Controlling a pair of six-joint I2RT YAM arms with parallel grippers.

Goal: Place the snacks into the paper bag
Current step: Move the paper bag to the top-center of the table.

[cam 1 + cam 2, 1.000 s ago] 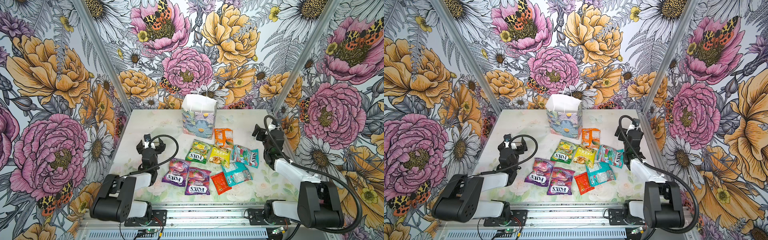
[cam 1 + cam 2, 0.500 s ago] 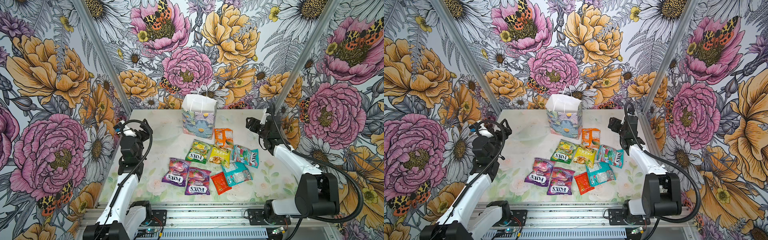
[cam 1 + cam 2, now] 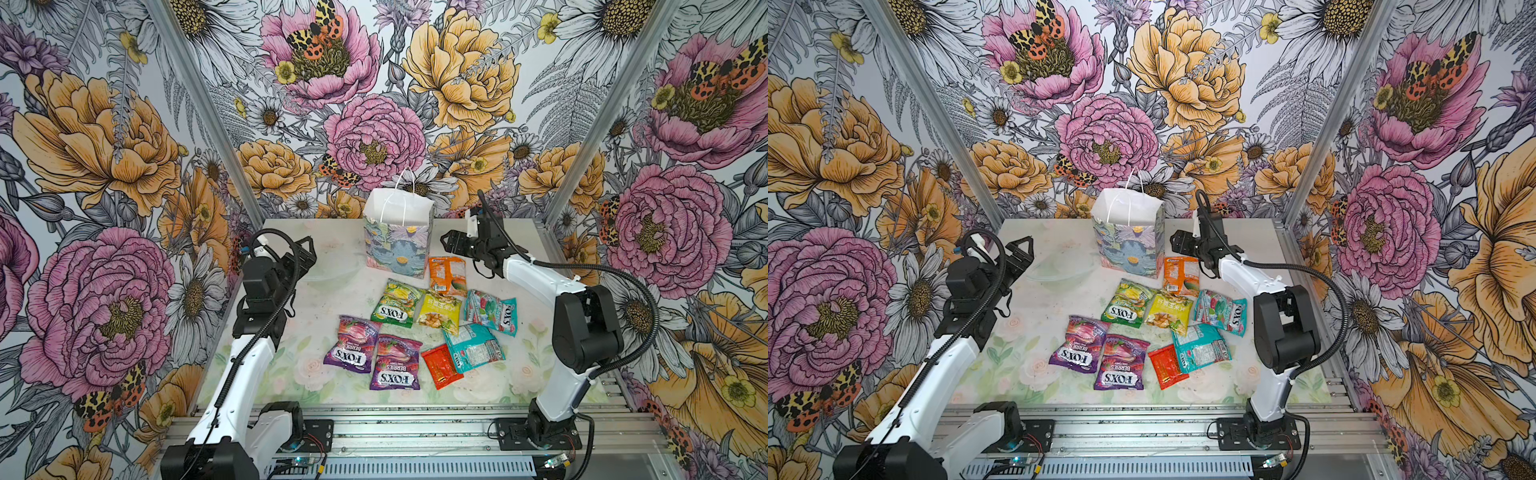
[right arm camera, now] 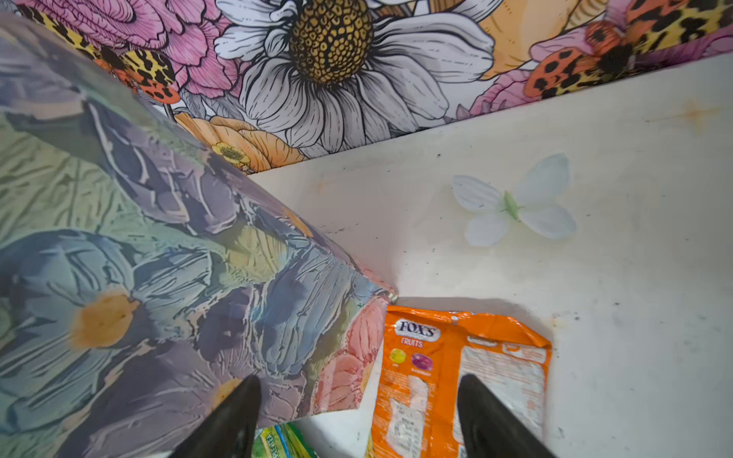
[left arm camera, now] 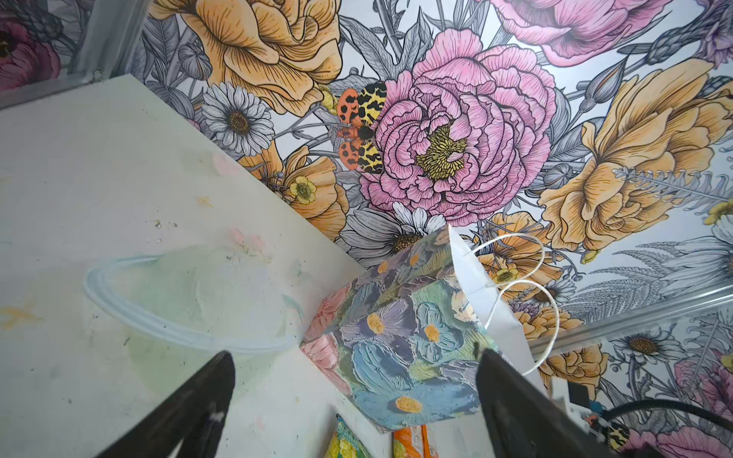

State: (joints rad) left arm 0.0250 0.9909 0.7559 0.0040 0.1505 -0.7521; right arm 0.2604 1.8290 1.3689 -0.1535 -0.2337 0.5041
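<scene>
The paper bag point(image 3: 399, 237) point(image 3: 1129, 237) stands upright and open at the back middle of the table. In front of it lie the snacks: an orange packet point(image 3: 446, 275) by the bag's right corner, a green one point(image 3: 397, 308), a yellow one point(image 3: 440, 311), two teal ones point(image 3: 490, 311) point(image 3: 471, 347), a red one point(image 3: 441, 365) and two purple ones point(image 3: 352, 349) point(image 3: 395, 368). My left gripper point(image 3: 307, 251) point(image 5: 354, 353) hangs open, raised left of the bag point(image 5: 400, 337). My right gripper point(image 3: 445, 243) point(image 4: 359, 378) is open above the orange packet point(image 4: 456, 376) and the bag's lower corner point(image 4: 158, 277), holding nothing.
A flat pale-green and blue print is on the tabletop left of the bag, below my left gripper. Flower-printed walls close in the back and both sides. A metal rail point(image 3: 395, 428) runs along the front edge.
Only the left arm lifted. The left gripper rose and swung toward the bag's left; the right gripper moved in to the bag's right side, its jaws a little narrower.
</scene>
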